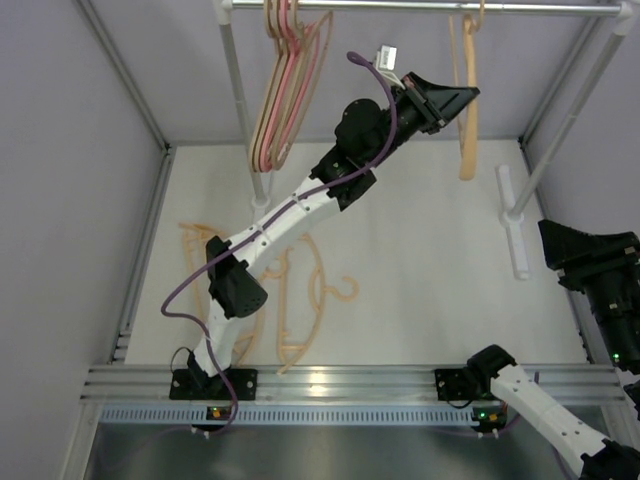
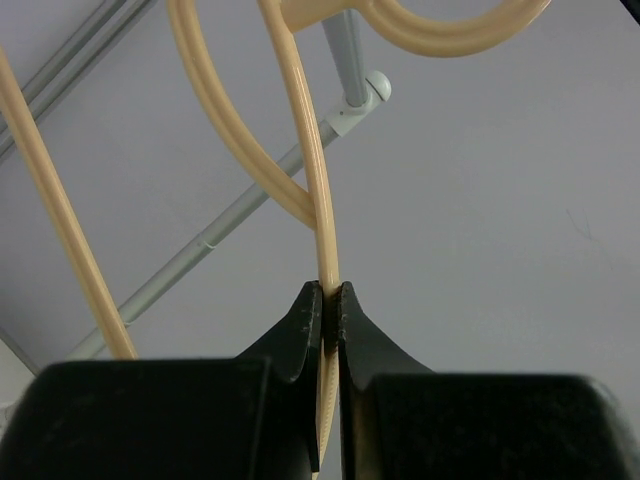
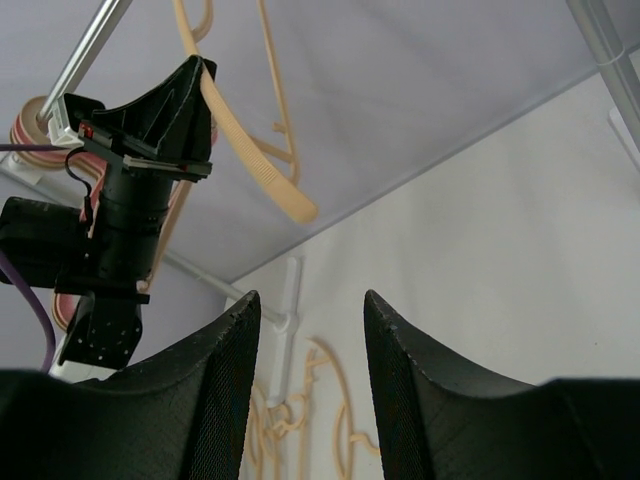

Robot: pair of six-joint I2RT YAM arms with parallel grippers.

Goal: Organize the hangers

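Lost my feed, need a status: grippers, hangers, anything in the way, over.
Left gripper shut on a beige hanger up at the rail. Right gripper open, empty. More hangers lying on the table. Nothing seen blocking.

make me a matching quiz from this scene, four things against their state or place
Things:
1 left gripper
2 right gripper
3 pink hanger
4 table hangers

States or places:
a open, empty
b hanging on the rail
c shut on the beige hanger
d lying flat

Pairs: 1-c, 2-a, 3-b, 4-d
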